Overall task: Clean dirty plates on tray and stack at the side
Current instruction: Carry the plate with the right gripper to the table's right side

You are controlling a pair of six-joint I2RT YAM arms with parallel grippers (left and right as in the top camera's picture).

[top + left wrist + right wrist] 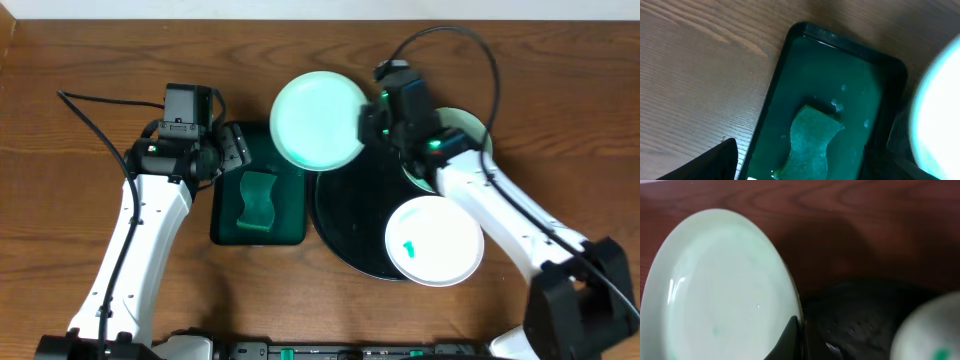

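The right gripper [372, 122] was pinched tight on the rim of a pale-mint plate [318, 120], holding it at a tilt above the far-left edge of the round black tray [345, 225], its near side overlapping a corner of the dark green rectangular tray [225, 225]. The edge grip appeared chosen to leave the plate's face open for wiping; that face showed at most a faint green fleck. The left gripper [234, 150] hung with its fingers spread wide over the far end of the green tray, apparently poised to take the green sponge [258, 198] lying in the wet tray below it. A second plate [435, 240], marked with a small green smear, sat on the black tray's near-right rim, seemingly awaiting its turn. A third plate [462, 128] lay at the tray's far right, mostly hidden beneath the right arm. No finished stack stood on the wooden table [80, 60].
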